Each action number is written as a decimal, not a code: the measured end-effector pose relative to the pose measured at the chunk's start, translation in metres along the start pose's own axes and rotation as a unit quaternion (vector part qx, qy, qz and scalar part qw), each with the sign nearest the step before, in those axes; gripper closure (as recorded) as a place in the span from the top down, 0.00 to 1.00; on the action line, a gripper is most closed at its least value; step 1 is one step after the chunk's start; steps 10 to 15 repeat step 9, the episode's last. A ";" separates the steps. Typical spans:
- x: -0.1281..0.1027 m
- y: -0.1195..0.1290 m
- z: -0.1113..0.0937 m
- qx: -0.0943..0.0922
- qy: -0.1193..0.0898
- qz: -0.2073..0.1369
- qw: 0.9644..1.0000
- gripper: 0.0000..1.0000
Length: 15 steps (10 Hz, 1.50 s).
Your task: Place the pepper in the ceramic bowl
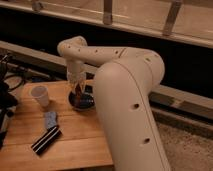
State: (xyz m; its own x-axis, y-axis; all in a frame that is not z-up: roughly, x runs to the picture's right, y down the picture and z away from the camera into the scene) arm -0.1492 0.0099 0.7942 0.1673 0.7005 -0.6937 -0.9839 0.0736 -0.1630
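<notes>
My gripper (78,86) points down at the back of the wooden table (75,145), right over a dark ceramic bowl (85,102). A small reddish-orange thing, which looks like the pepper (80,92), shows just under the gripper at the bowl's rim. I cannot tell whether it hangs from the gripper or rests in the bowl. My large white arm (125,100) covers the right side of the bowl and of the table.
A white paper cup (40,95) stands left of the bowl. A small bluish packet (50,119) lies in front of the cup. A black striped packet (46,140) lies nearer the front. Dark cables and gear (7,95) are at the left edge. A ledge and railing run behind.
</notes>
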 end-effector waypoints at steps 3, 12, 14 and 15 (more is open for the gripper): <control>0.006 -0.010 -0.001 0.000 -0.001 0.003 1.000 0.89; 0.006 -0.002 0.001 0.000 0.000 -0.002 1.000 0.89; 0.006 -0.002 0.001 0.000 0.000 -0.002 1.000 0.89; 0.006 -0.002 0.001 0.000 0.000 -0.002 1.000 0.89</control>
